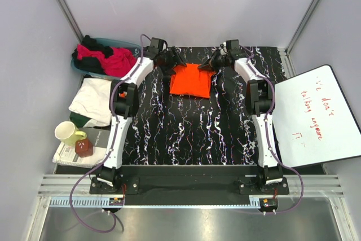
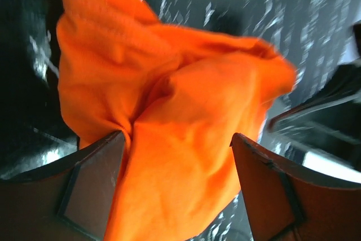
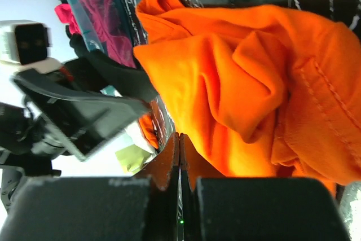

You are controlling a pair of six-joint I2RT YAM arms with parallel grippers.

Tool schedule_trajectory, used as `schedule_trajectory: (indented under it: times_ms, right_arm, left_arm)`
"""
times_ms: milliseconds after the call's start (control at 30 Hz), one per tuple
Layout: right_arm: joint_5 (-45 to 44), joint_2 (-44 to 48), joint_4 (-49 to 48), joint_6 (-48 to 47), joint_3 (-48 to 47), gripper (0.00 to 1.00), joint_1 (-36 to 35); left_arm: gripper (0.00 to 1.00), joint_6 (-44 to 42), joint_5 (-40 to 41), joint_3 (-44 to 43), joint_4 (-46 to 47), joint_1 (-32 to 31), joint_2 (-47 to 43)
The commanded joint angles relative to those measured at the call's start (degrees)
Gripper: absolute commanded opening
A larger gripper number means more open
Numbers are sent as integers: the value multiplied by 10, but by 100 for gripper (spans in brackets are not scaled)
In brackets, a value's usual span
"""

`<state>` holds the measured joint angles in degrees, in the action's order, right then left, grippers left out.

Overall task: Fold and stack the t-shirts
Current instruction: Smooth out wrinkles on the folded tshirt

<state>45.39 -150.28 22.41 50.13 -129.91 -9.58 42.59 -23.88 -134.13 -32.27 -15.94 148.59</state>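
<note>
Teal basket (image 1: 125, 43) up at ten o'clock off the table (image 1: 192, 134), and it's stuffed: magenta-pink shirt (image 1: 117, 60) heaped over the rim, black shirt (image 1: 90, 43) bunched beside it. White shirt (image 1: 95, 95) lies outside, just below the basket, at nine o'clock. The orange t-shirt (image 1: 190, 80) lies mostly flat on the table at twelve o'clock. Left pincer (image 2: 177, 139) is spread wide, orange cloth bulging between its fingers. Right pincer (image 3: 180, 139) is pressed together at the shirt's edge; whether it nips cloth, I can't tell.
</note>
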Motion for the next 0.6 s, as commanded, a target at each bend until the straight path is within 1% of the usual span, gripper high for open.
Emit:
schedule_trajectory:
  times_ms: [0, 133, 167, 200, 233, 367, 400, 467, 500, 567]
  right_arm:
    - [-7, 24, 5, -11, -6, 0, 3]
    - [-7, 18, 8, -9, -9, 0, 3]
    - [-7, 17, 9, -10, -9, 0, 2]
    - [-7, 18, 11, -10, -8, 0, 2]
    - [-7, 17, 11, -11, -9, 0, 2]
    - [-4, 12, 18, -15, -13, 0, 2]
    - [-6, 10, 21, -17, -13, 0, 2]
    - [-7, 10, 22, -17, -14, 0, 2]
    - [-7, 8, 22, -15, -14, 0, 2]
    - [-7, 4, 23, -16, -17, 0, 2]
  left_arm:
    - [80, 40, -5, -15, 95, 14, -22]
    - [66, 54, -7, -21, 119, 20, -12]
    - [59, 60, -9, -24, 129, 20, -7]
    - [56, 65, -17, -36, 131, 20, 6]
    - [55, 68, -20, -43, 129, 20, 13]
    - [56, 79, -32, -40, 145, 20, 26]
    - [54, 80, -35, -36, 150, 20, 28]
    - [46, 89, -40, -35, 161, 20, 31]
    - [37, 91, -45, -36, 164, 19, 34]
    - [36, 98, -49, -35, 170, 19, 38]
